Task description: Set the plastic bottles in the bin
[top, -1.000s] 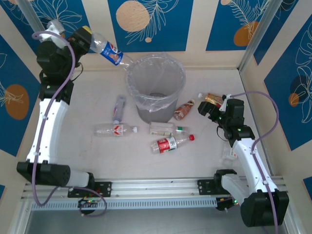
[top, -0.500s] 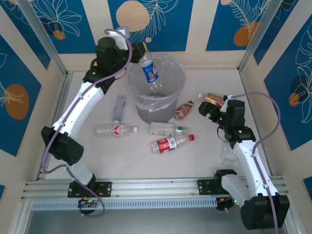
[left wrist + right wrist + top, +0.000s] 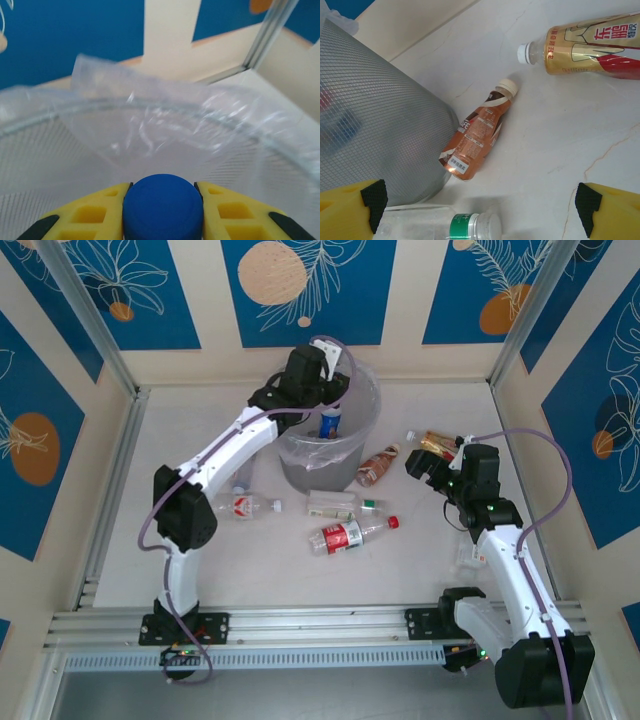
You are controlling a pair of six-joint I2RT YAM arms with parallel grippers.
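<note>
Now the left end effector (image 3: 327, 410) hangs over the open mouth of the bin (image 3: 368, 412), and its yellow fingers (image 3: 95, 217) are closed narrow on the neck of a blue-capped bottle (image 3: 330, 424). In the left wrist view the blue cap (image 3: 162, 207) sits tight between the two fingers, and behind it I see the mesh wall of the bin (image 3: 30, 165) and the clear plastic bag (image 3: 150, 125) that lines it. From above, this bottle points down inside the rim of the bin. The right end effector (image 3: 428, 462) is to the right of the bin, well above the bench (image 3: 200, 420), with its jaws spread wide and nothing between them. A brown bottle (image 3: 472, 140) lies on the bench just beside the bin, with its bottom end at the foot of the bin's wall and its pale cap pointing away from the bin. A golden bottle (image 3: 600, 45) with a red label lies farther right of the bin. In front of the bin lie a green-capped bottle (image 3: 345, 504) and, a little nearer to the arms, a red-capped bottle (image 3: 348, 535). A clear bottle (image 3: 245, 506) with a red label lies to the front left of the bin.
</note>
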